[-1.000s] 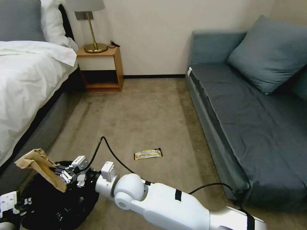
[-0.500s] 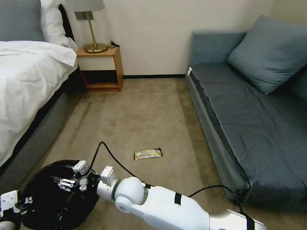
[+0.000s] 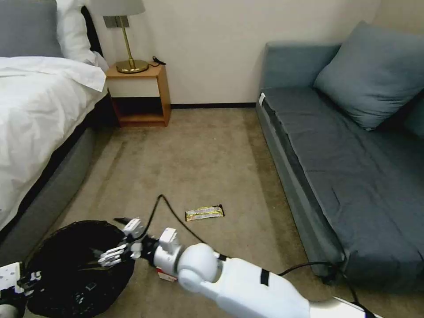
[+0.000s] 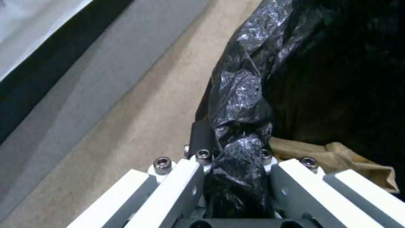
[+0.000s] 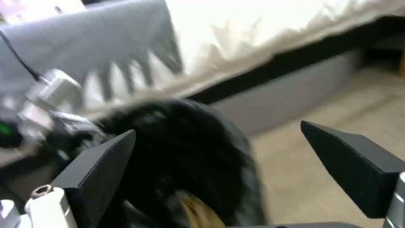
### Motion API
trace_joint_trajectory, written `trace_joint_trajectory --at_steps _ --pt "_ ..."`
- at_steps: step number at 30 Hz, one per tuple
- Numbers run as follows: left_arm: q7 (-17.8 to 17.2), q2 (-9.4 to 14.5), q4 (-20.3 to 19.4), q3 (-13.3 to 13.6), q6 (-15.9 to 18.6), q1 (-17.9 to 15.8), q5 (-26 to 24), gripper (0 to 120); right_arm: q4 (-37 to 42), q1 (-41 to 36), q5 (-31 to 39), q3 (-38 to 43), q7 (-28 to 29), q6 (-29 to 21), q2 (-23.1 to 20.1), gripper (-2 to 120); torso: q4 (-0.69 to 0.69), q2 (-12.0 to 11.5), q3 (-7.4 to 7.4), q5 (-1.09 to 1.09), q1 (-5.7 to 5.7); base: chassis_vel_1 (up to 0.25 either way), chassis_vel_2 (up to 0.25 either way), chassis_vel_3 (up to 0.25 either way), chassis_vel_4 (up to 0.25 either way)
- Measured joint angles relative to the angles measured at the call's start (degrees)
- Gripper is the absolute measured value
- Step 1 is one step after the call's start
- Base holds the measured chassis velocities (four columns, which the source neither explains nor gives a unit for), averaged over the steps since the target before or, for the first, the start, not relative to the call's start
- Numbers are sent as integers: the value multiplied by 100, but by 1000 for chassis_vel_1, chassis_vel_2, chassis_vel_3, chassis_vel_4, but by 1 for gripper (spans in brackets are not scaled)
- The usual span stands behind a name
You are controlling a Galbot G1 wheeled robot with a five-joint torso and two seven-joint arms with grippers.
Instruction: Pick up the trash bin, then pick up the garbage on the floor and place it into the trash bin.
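Jaws of the right gripper (image 3: 115, 247) stand apart and empty above the 3 o'clock rim of the trash bin (image 3: 75, 247). Jaws of the left gripper (image 4: 236, 177) are clamped on the bin's black-bagged rim at 9 o'clock. The bin sits at the lower left, beside the bed (image 3: 35, 110). Status: bin held; brown paper bag (image 4: 337, 158) inside it. Remaining on the carpet: snack wrapper (image 3: 204, 213) and red-white carton (image 3: 165, 275), partly hidden under the right arm. Bottle: location not determinable.
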Motion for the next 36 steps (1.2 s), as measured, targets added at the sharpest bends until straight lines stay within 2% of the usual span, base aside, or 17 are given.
trace_joint_trajectory --at_steps 2,4,9,12,14,22,29,33,36 --pt "-1 8 18 -11 0 -1 -4 3 30 -27 -40 41 -24 -14 -69 100 0 0 0 -1 0 0 0 0 0" --pt "-1 45 62 -71 1 -6 -38 3 143 -207 -435 309 -181 -182 -467 100 0 0 0 0 0 0 0 0 0" --pt "-1 112 118 -143 1 -9 -77 3 101 -507 -965 666 -456 -452 -967 100 -1 0 0 0 0 0 0 0 0" --pt "-1 133 141 -153 1 -5 -78 3 -49 -611 -1120 792 -555 -474 -1054 100 -1 0 0 0 0 0 0 0 0" --pt "-1 144 169 -148 0 -5 -76 3 -414 -689 -1372 902 -733 -424 -1122 100 0 0 0 0 0 0 0 0 0" --pt "-1 111 235 -59 -2 -7 4 3 -1077 -661 -1691 832 -1020 -321 -1101 100 0 0 0 0 0 0 0 0 0" --pt "-1 99 244 -18 -18 3 54 3 -1378 -489 -1438 553 -1049 -520 -1004 100 0 0 0 0 0 0 0 0 0" --pt "7 89 253 24 -29 12 113 3 -2164 -183 -1340 300 -1074 -707 -618 100 1 0 0 -1 0 0 0 0 0" --pt "9 110 250 24 -29 17 116 3 -2418 -96 -1401 219 -1148 -690 -517 100 1 0 0 -2 0 0 0 0 0"
